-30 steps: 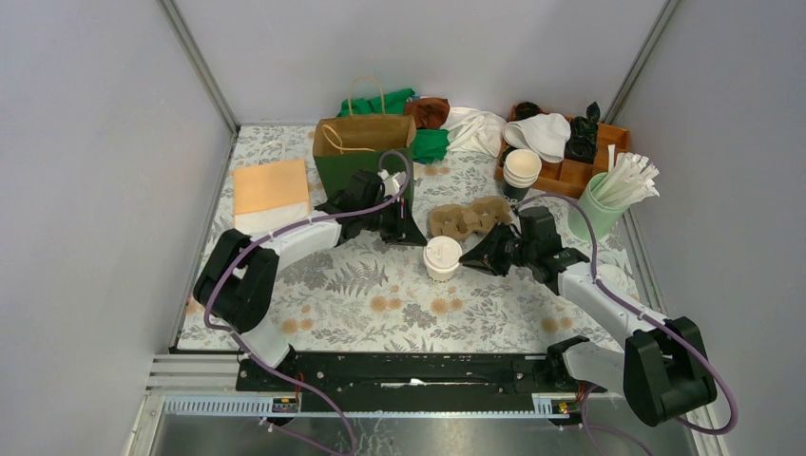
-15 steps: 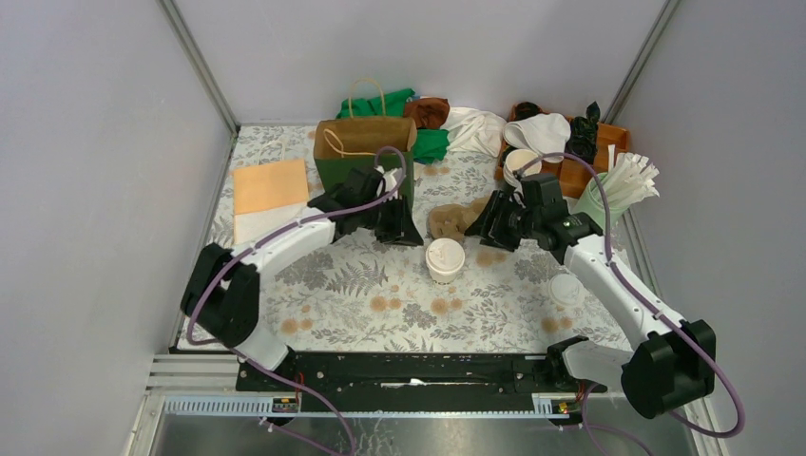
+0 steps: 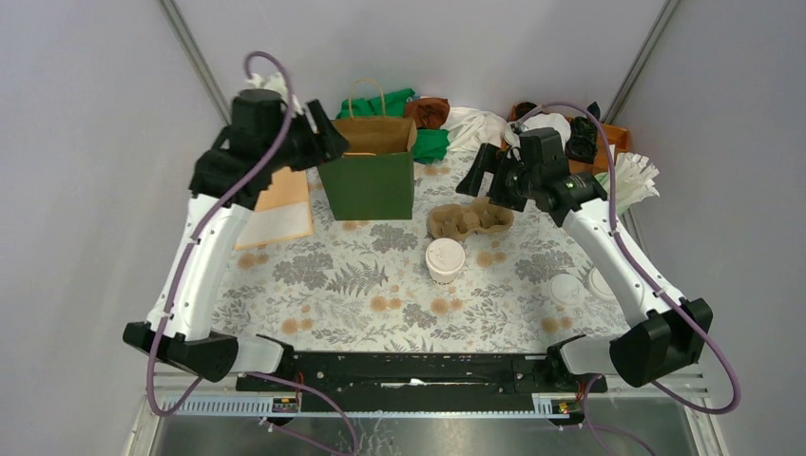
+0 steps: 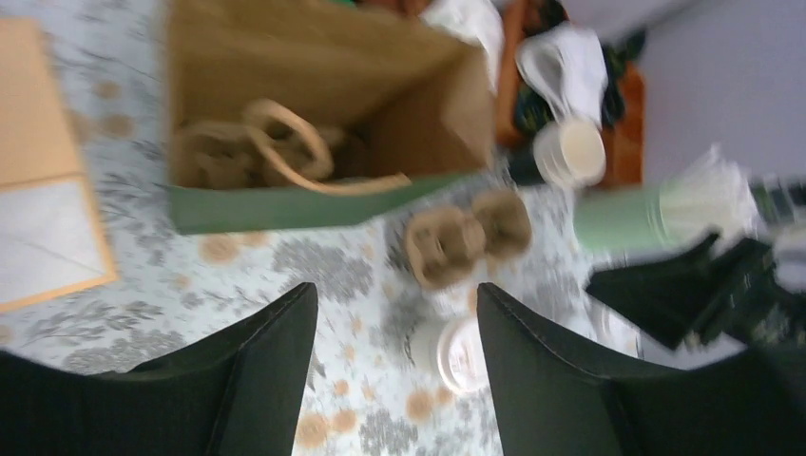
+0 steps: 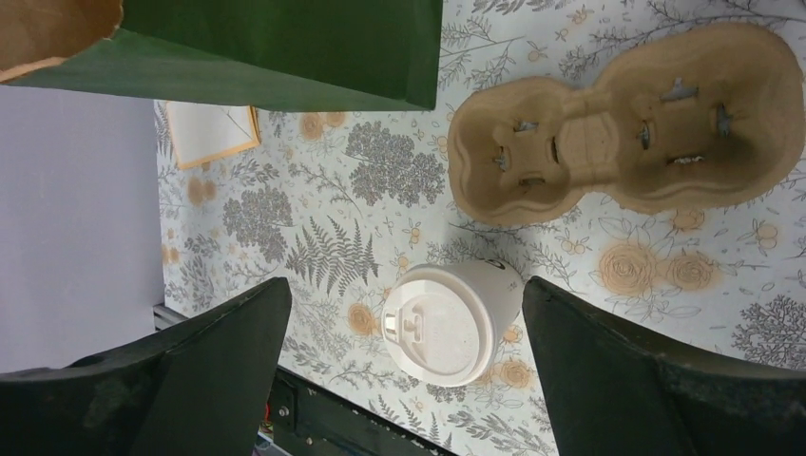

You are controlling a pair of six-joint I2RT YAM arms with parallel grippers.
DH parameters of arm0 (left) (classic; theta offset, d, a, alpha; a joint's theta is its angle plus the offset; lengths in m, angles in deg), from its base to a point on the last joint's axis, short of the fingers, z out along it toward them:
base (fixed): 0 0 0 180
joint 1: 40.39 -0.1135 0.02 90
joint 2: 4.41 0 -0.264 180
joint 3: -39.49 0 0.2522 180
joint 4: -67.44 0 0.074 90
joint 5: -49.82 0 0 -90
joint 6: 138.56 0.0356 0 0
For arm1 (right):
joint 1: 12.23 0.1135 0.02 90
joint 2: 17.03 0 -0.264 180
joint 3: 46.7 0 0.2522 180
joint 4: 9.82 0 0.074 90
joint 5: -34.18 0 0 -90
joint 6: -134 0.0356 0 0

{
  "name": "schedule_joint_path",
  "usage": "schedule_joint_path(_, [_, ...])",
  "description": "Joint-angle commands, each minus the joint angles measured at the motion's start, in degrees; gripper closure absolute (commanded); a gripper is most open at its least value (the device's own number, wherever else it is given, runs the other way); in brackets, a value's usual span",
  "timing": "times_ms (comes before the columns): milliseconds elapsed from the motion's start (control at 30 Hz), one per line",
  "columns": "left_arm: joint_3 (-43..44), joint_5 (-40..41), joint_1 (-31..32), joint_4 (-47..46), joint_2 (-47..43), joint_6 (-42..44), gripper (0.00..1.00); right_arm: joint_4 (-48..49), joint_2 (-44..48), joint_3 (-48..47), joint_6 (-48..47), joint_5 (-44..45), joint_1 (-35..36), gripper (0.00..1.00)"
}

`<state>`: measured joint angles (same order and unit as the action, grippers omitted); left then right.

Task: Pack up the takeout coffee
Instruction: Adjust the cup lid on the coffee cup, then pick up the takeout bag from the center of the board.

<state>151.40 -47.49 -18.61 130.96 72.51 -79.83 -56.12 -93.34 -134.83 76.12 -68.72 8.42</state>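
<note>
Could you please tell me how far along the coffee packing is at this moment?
Done: the takeout coffee has its lid on and stands on the table beside the cup carrier. In hand: nothing; the left gripper and right gripper are both open and empty. Left: the coffee is not yet in the carrier or in the open green paper bag.

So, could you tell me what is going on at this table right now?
The robot is meant to pack the takeout coffee, which stands lidded on the table beside the pulp carrier, not in it. Neither arm holds anything: the left gripper and the right gripper both hang open above the table. The green paper bag stands open further back.
</note>
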Motion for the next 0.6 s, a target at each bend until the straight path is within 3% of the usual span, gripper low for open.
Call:
schedule_joint_path(0, [6.1,7.05,-8.72,4.9,1.27,1.08,0.31,-2.5,-1.88,-4.33,-2.55,2.1,1.03,0.0])
schedule_joint_path(200, [10.89,0.26,-19.89,1.04,9.41,2.13,0.29,-5.95,-4.18,-8.8,-4.17,3.46,1.46,0.0])
schedule_joint_path(400, [12.53,-3.47,-20.96,-1.34,17.74,5.6,0.29,-6.3,-5.88,-9.85,-6.24,3.3,1.44,0.0])
schedule_joint_path(567, [8.52,-7.92,-20.87,-6.38,19.48,5.12,0.32,-7.05,-7.23,-9.93,-6.79,2.06,1.5,0.0])
